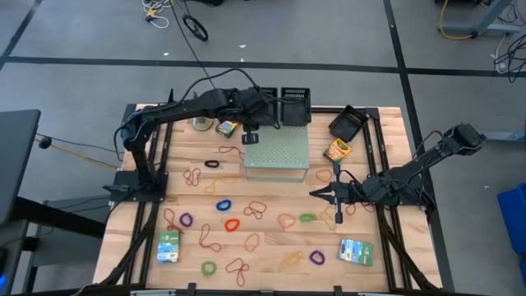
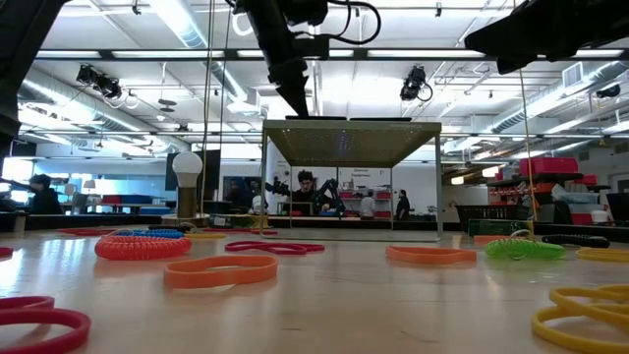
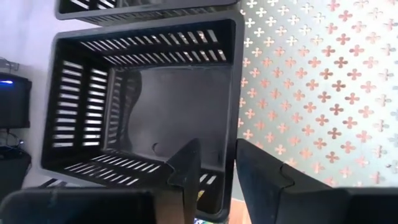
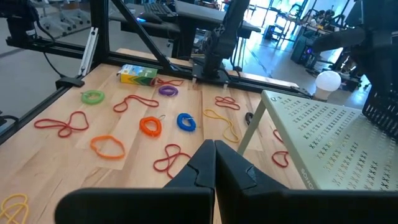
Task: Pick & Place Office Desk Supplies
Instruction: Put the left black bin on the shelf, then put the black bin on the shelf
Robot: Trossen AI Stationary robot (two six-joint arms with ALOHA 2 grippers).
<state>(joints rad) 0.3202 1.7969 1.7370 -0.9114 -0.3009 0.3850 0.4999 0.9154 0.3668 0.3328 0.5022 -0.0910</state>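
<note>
Many rubber bands lie flat across the wooden table, among them a blue one (image 1: 223, 204), a red one (image 1: 232, 224) and an orange one (image 2: 220, 269). One crayon box (image 1: 228, 127) lies at the far left of the perforated metal stand (image 1: 276, 152), another (image 1: 338, 150) to its right. Flat packets lie near the front left (image 1: 168, 245) and front right (image 1: 355, 251). My left gripper (image 1: 251, 136) is open and empty, above the stand's far left corner beside a black slotted basket (image 3: 143, 99). My right gripper (image 1: 318, 194) is shut and empty, high over the table to the right of the stand.
Two black slotted baskets (image 1: 283, 107) stand behind the stand, and a black tray (image 1: 348, 123) sits at the far right. A white ball on a round base (image 2: 187, 169) stands at the far left. Black frame rails run along the table's left and right edges.
</note>
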